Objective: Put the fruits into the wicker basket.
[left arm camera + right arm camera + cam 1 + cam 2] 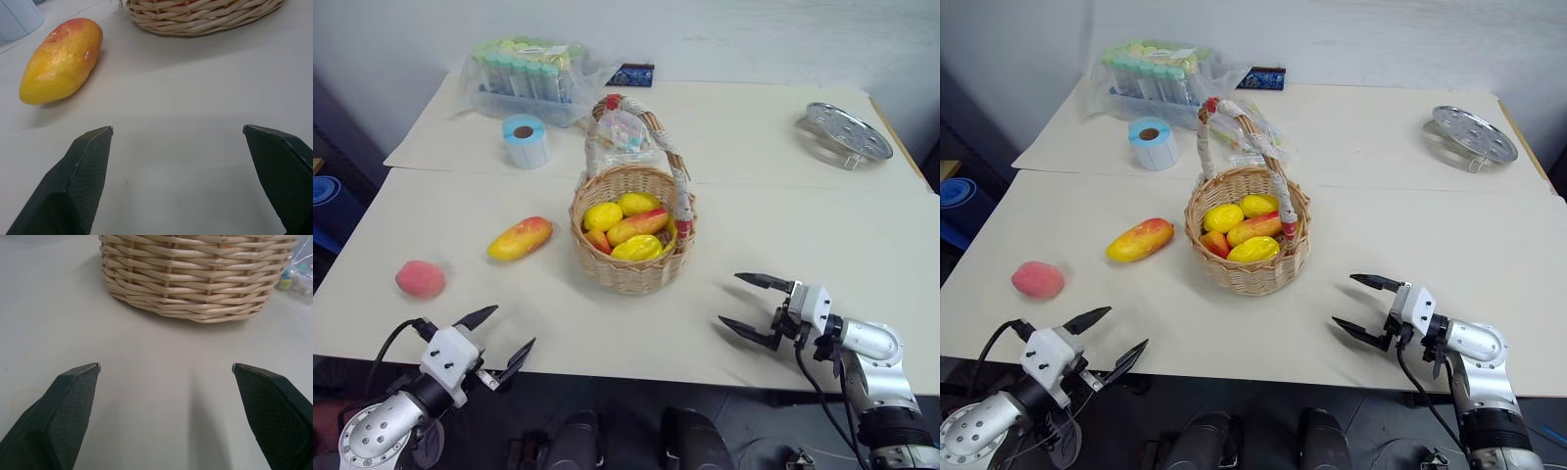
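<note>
My left gripper [502, 338] stands with its two black fingers spread wide and nothing between them, hovering at the near edge of the table [803, 215]; my right gripper [756, 308] is likewise wide open and empty, over the table's near right part and pointing in toward the middle. Through the left wrist view the tabletop between my fingers is bare, and beyond it lies the mango [61, 61], elongated, yellow over most of its skin with an orange-red blush at the far end, resting on its side just left of the wicker basket [631, 264] without touching it. Farther to my left, near the table's edge and well apart from the mango, sits the peach [420, 279], small, round and pink-red. The basket stands upright near the middle of the table, round, tan and tightly woven, its tall arched handle wrapped in pale material with red at the ends; inside it are several yellow fruits and yellow-and-red ones [636, 225], piled close together. Behind the basket stand a blue-and-white tape roll [526, 140] and a clear bag of capped tubes [524, 78], and at the far right lies a round metal tray [847, 130].
</note>
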